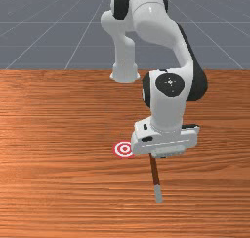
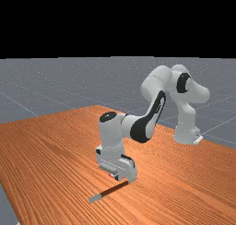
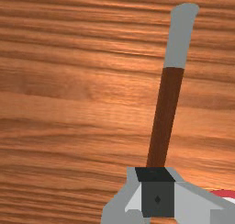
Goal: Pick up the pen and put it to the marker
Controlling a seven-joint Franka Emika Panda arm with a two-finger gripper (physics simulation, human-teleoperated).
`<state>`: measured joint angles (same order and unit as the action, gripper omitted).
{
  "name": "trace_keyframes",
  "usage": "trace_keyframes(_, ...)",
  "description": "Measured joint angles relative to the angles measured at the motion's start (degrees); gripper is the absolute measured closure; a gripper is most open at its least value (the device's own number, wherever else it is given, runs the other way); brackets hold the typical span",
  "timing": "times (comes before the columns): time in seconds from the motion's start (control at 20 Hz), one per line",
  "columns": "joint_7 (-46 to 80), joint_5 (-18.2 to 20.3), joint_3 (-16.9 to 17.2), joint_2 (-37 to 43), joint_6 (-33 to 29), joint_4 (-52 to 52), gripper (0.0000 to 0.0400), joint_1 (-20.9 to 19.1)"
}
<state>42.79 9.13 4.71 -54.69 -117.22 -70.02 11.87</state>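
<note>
In the front view the gripper [image 1: 165, 140] hangs low over the brown pen [image 1: 155, 171], covering its inner end, while the grey end points toward the camera. The far view has the gripper [image 2: 118, 166] right at the brown end of the pen [image 2: 114, 189]. In the wrist view the pen [image 3: 166, 113] runs out from under the gripper [image 3: 157, 184], grey end farthest from it. How the gripper holds or meets the pen is hidden. The red-and-white round marker [image 1: 124, 149] lies beside the hand on the front view's left, apart from the visible pen.
The wooden table [image 1: 58, 183] extends around the pen and marker. The arm's base [image 1: 125, 71] stands at the table's back edge in the front view. In the wrist view, part of the marker [image 3: 226, 194] shows beside the gripper.
</note>
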Motion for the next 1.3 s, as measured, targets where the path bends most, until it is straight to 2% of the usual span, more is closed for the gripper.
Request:
trace_keyframes(0.05,0.38,0.00,0.04,-1.10,0.27,1.10,0.0243,0.04)
trace_keyframes(0.1,1.02,0.12,0.12,-2.17,0.42,2.29,0.0148,0.03)
trace_keyframes(0.15,1.47,0.26,0.18,-2.88,0.51,3.07,0.0090,-0.08)
trace_keyframes(0.25,2.05,0.46,0.32,-3.72,0.37,3.89,0.0033,-0.30)
trace_keyframes(0.4,3.87,0.56,0.65,-5.79,0.07,5.43,0.0007,-0.01)
trace_keyframes(0.6,8.12,-1.20,3.11,-8.17,-2.57,6.47,0.0001,1.87)
trace_keyframes(0.8,9.48,-1.61,3.81,-8.14,-3.75,6.30,0.0000,2.59)
trace_keyframes(0.85,9.68,-1.66,3.90,-8.14,-3.79,6.27,0.0157,2.68)
trace_keyframes(0.9,9.80,-1.69,3.95,-8.15,-3.79,6.25,0.0251,2.73)
trace_keyframes(0.95,9.85,-1.71,3.98,-8.16,-3.68,6.24,0.0302,2.75)
trace_keyframes(1.2,9.97,-1.75,4.19,-6.62,-3.80,3.98,0.0309,2.90)
trace_keyframes(1.3,9.77,-1.98,4.78,-4.13,-4.94,-0.43,0.0309,2.93)
